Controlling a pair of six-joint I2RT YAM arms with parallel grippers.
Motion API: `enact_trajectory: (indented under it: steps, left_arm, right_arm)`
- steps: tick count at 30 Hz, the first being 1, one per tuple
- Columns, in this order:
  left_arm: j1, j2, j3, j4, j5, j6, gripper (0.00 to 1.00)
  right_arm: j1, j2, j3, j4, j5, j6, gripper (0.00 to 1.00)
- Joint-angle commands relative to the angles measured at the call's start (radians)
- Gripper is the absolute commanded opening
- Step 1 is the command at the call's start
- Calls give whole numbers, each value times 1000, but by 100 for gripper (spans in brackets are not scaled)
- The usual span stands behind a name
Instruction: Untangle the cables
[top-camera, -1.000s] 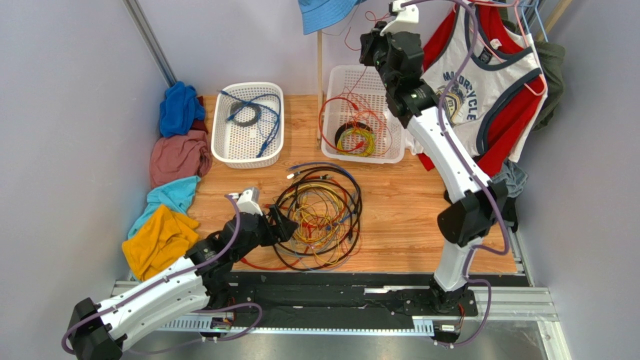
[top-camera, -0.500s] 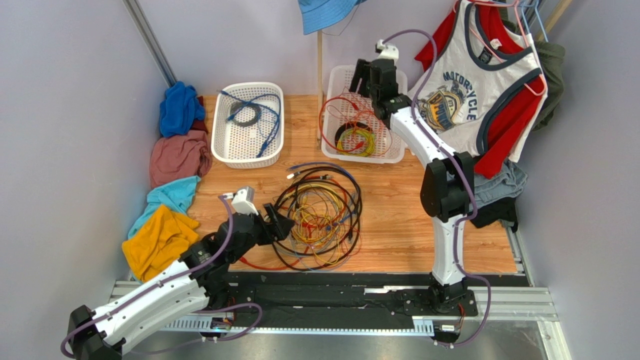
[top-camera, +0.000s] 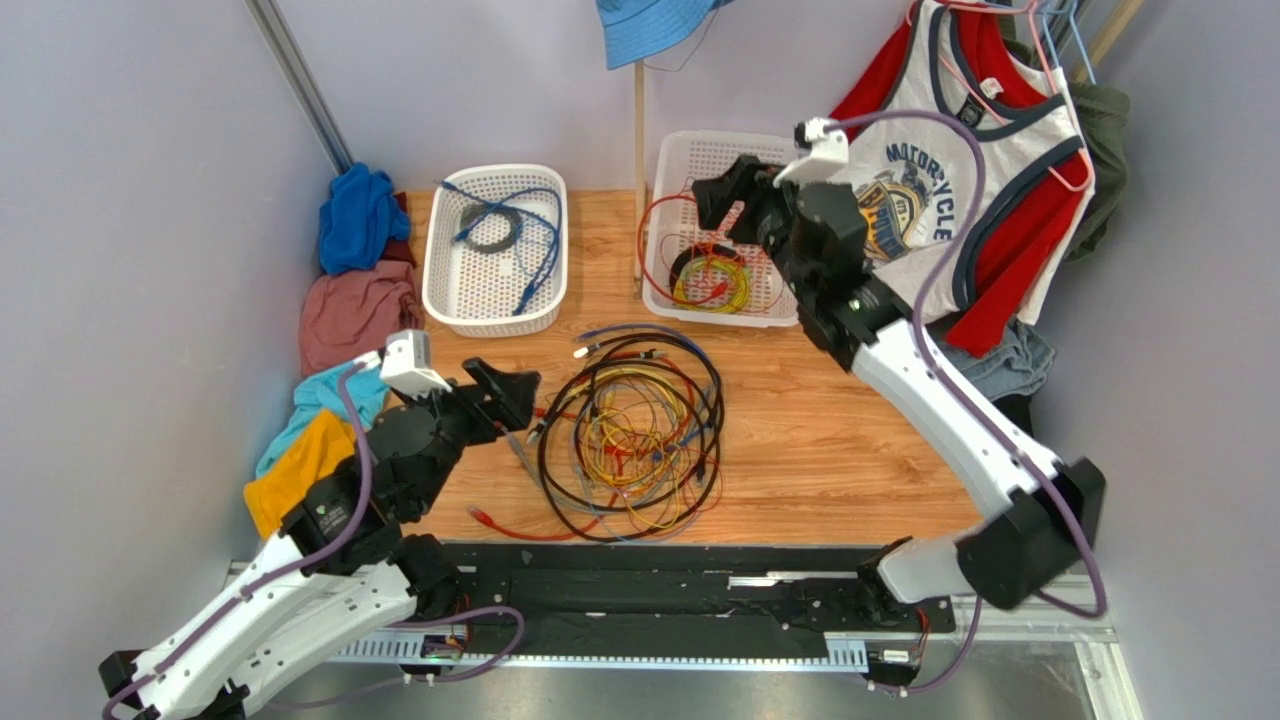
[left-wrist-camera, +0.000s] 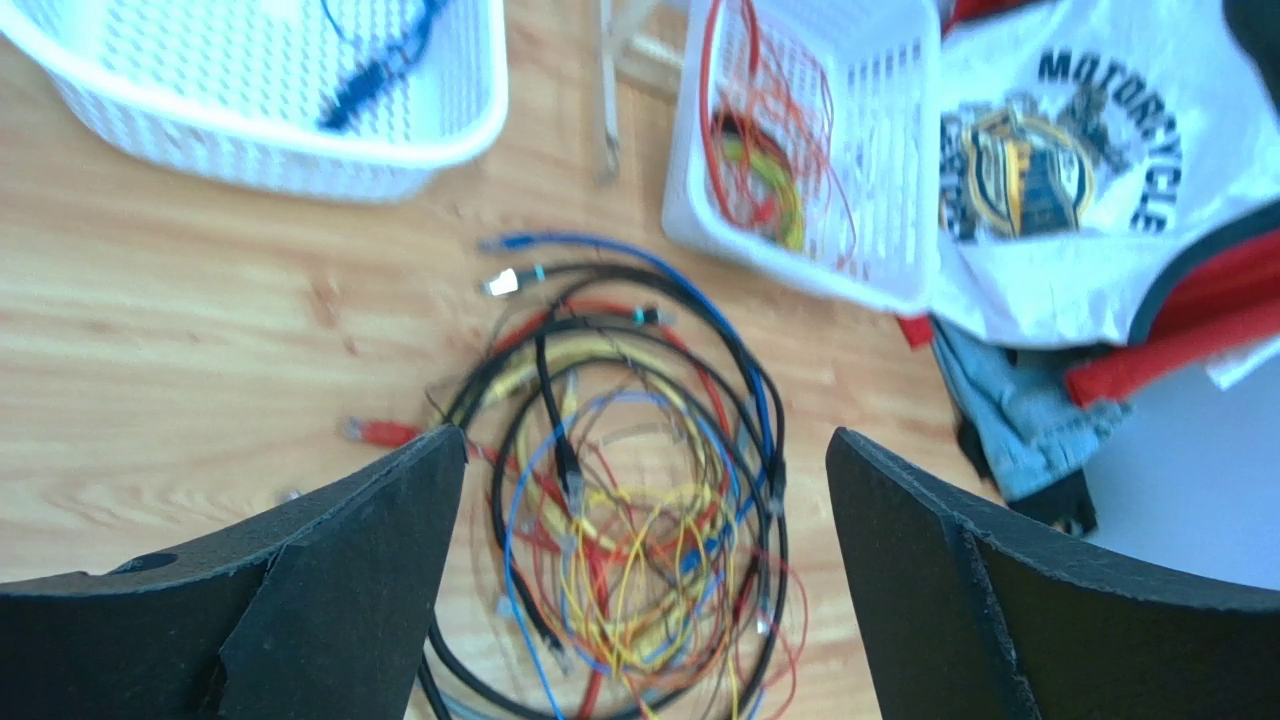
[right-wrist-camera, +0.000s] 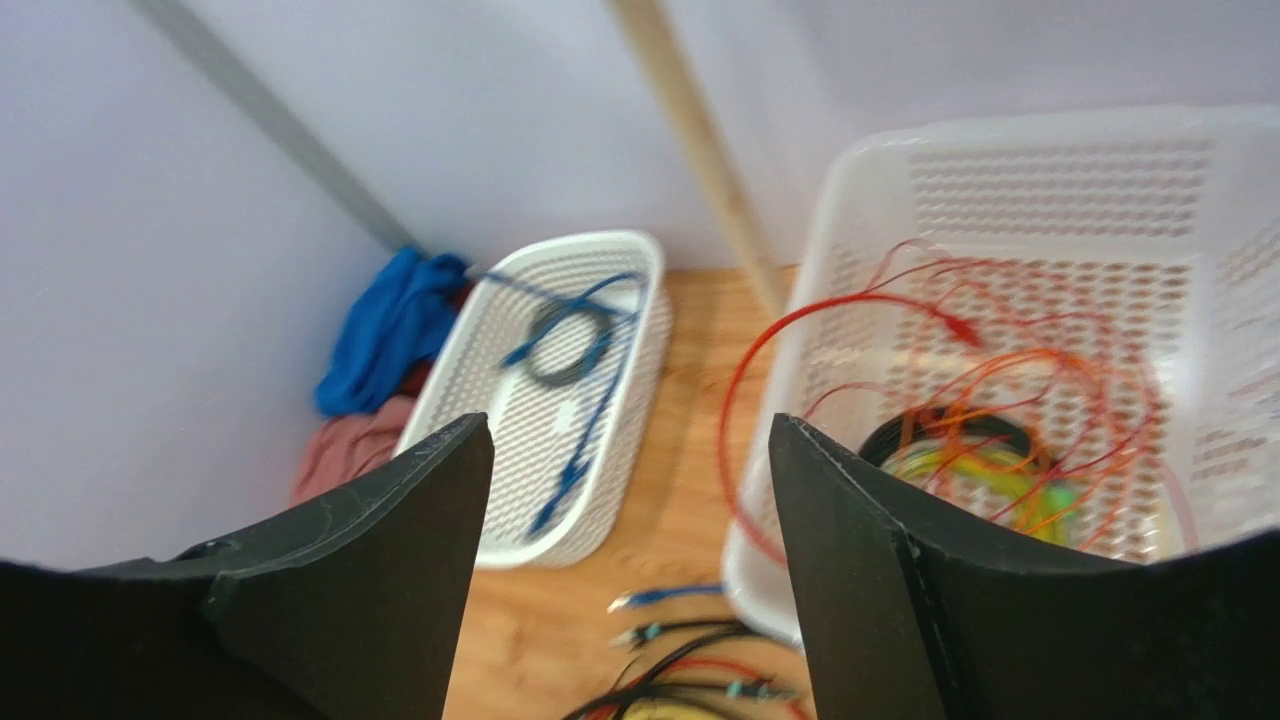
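Note:
The cables (top-camera: 639, 432) lie in a tangled pile of black, blue, red, orange and yellow loops on the wooden table; the left wrist view shows the cables (left-wrist-camera: 631, 525) right below the jaws. My left gripper (top-camera: 519, 405) hovers just left of the pile, open and empty, and the left wrist view shows the left gripper (left-wrist-camera: 646, 438) spread wide. My right gripper (top-camera: 718, 203) hangs open over the right basket (top-camera: 718, 318), holding nothing. Thin red and orange wires (right-wrist-camera: 902, 360) lie in that basket, one loop drooping over its rim. Plug ends (right-wrist-camera: 676, 600) of the pile show below the right gripper (right-wrist-camera: 631, 423).
The left basket (top-camera: 496, 323) holds a blue cable and a small black ring coil. A yellow-green and black coil (top-camera: 709, 281) sits in the right basket. Clothes (top-camera: 358, 315) are heaped along the left wall. Shirts (top-camera: 962, 180) hang at the right, and a wooden pole (top-camera: 640, 150) stands between the baskets.
My right gripper came down from high up to over the right basket and opened, and the red wire it carried is in the basket. My left gripper rose and drew back left from the pile.

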Motion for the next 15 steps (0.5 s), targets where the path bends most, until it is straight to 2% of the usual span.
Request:
enact_trajectory:
  steps: [1,4,7,11,15]
  left_arm:
    - [2,81,139,-102,-159,102,99]
    - [2,138,149,-118,-157,93,99]
    - [0,180,126,-119,-131,76,99]
    - [5,204,81,-115,-96,71,99]
    - [15,203,17,-34,-44,71,98]
  right_arm:
    - [83,-131,-257,65,-52,91,71]
    - [139,-229,-475,137,-83,160,67]
    - [197,-303,-604,139,-95,160,64]
    - [330,-370,-690,58,-40,85,63]
    - [360,-401,-782,57,-21,89,64]
